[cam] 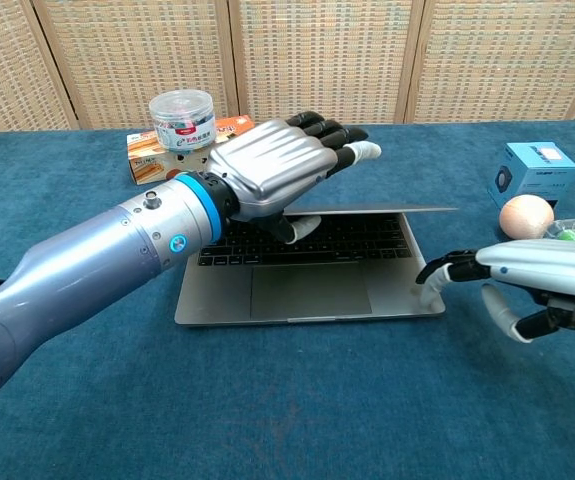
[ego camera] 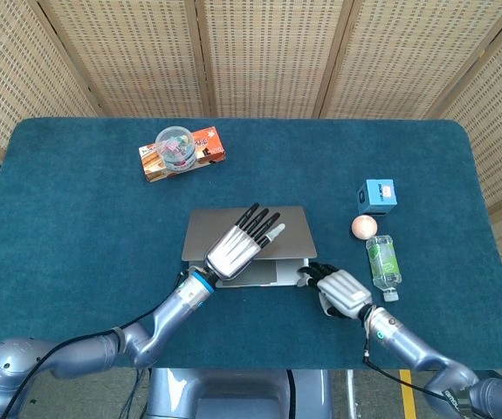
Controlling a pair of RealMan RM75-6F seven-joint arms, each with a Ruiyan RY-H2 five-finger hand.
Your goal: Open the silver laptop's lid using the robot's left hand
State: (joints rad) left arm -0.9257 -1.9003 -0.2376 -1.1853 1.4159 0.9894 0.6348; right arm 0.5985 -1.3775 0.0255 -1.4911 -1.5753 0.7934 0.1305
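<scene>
The silver laptop [ego camera: 291, 230] lies at the table's middle with its lid raised a small way, so the keyboard [cam: 367, 238] shows in the chest view. My left hand [ego camera: 237, 244] lies on top of the lid. Its fingers stretch across the lid and its thumb [cam: 300, 228] is tucked under the lid's front edge, so the lid is held between them. My right hand [ego camera: 340, 291] is at the laptop's front right corner. It holds nothing, its fingers are half curled, and one fingertip [cam: 429, 283] touches the base.
A clear jar [ego camera: 174, 146] sits on an orange box [ego camera: 205, 150] at the back left. To the right of the laptop are a blue cube [ego camera: 380, 194], a peach ball [ego camera: 364, 226] and a small green bottle [ego camera: 383, 264] lying flat. Wicker screens stand behind the table.
</scene>
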